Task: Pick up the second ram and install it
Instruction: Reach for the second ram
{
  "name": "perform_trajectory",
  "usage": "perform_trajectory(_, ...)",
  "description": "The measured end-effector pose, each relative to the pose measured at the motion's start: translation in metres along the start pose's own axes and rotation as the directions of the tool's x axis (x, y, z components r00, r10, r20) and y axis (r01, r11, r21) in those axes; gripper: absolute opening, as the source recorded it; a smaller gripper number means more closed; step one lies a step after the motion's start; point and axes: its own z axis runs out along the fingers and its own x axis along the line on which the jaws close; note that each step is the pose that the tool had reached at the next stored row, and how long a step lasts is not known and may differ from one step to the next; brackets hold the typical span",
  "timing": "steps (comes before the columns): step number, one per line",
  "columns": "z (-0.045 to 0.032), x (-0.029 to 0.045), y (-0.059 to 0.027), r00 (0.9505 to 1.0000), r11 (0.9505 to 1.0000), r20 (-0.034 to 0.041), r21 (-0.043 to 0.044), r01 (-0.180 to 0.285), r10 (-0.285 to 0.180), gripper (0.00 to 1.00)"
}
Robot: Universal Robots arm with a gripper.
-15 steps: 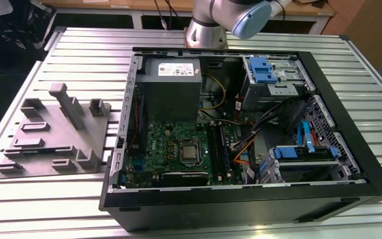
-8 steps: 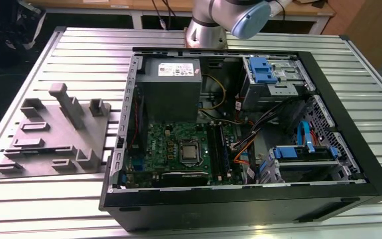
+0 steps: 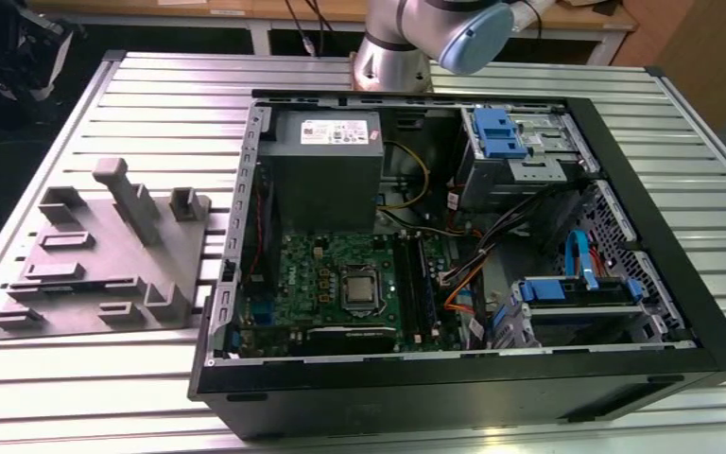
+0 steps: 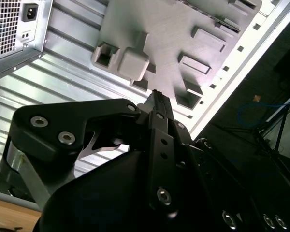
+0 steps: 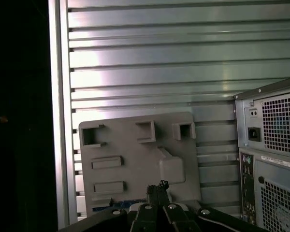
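Note:
In both wrist views my gripper (image 4: 155, 96) (image 5: 157, 185) hangs above the grey fixture block (image 4: 183, 29) (image 5: 130, 145), near its upright post (image 4: 134, 63) (image 5: 172, 169). The black fingers are shut with nothing between them. In the first wrist view, a thin dark strip with a bluish glint (image 5: 108, 209) lies along the block's edge just under my gripper body, partly hidden; it looks like the second ram. In the exterior view the fixture block (image 3: 98, 274) sits to the left of the open computer case (image 3: 464, 255), whose memory slots (image 3: 422, 288) run beside the processor.
The case holds a grey power-supply box (image 3: 325, 165), blue drive brackets (image 3: 495, 132) and loose cables (image 3: 490, 236). Its rear panel with fan grille (image 5: 275, 145) stands close beside the fixture. The slatted aluminium table (image 3: 86, 378) ends just past the block, with dark floor (image 5: 19, 121) beyond.

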Motion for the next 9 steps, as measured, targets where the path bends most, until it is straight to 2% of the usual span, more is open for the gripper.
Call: perform_trajectory(9,0.0060,0.0127,-0.0034,1.0000,1.0000,0.0000,0.0000,0.000,0.000,0.10)
